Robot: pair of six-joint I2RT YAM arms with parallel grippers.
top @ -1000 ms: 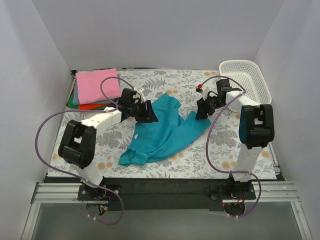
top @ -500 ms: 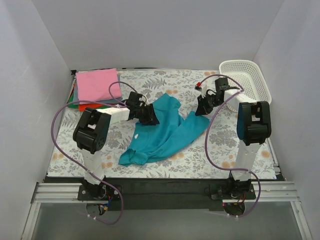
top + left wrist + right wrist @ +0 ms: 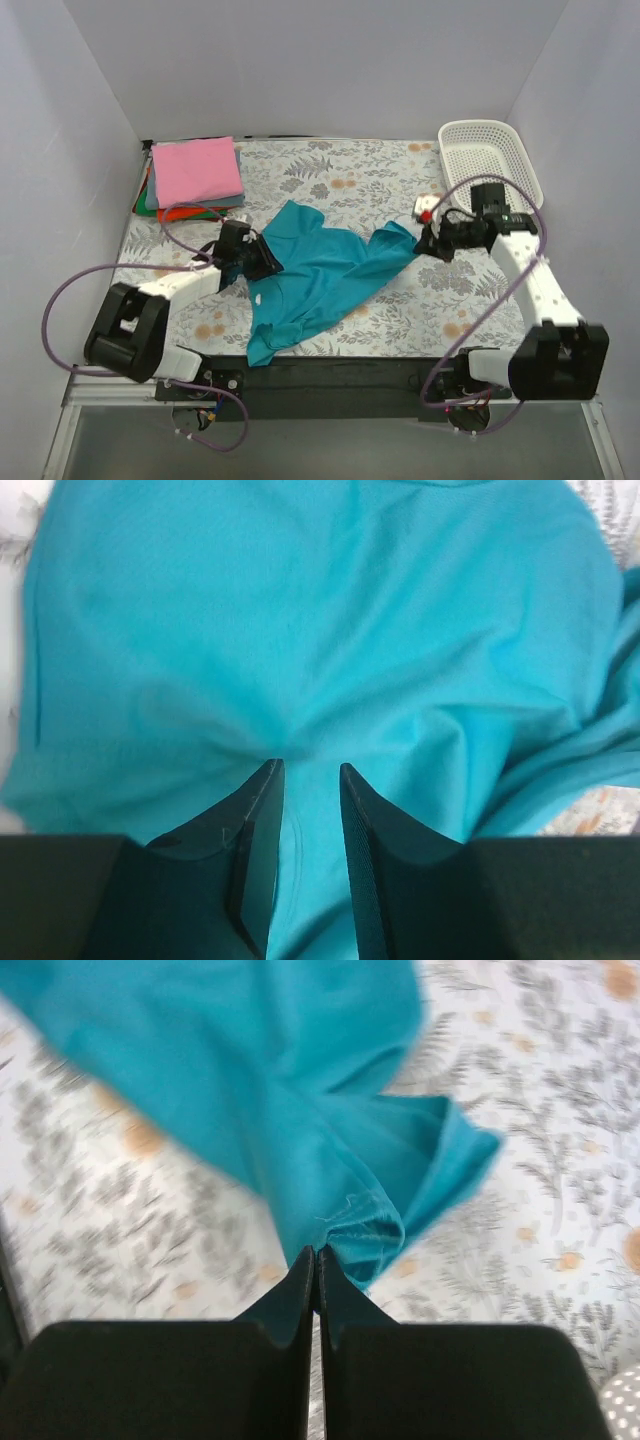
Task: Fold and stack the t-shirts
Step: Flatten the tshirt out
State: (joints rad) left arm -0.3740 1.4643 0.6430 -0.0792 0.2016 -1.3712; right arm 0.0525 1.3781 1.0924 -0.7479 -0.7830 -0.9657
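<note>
Right pincer (image 3: 316, 1252) pinching teal t-shirt (image 3: 320, 272), white mesh basket (image 3: 478, 124) nearby

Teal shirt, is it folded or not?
Not folded. The teal shirt lies rumpled and stretched out across the tablecloth, unlike the pink shirt, which is a flat rectangle on the stack.
</note>
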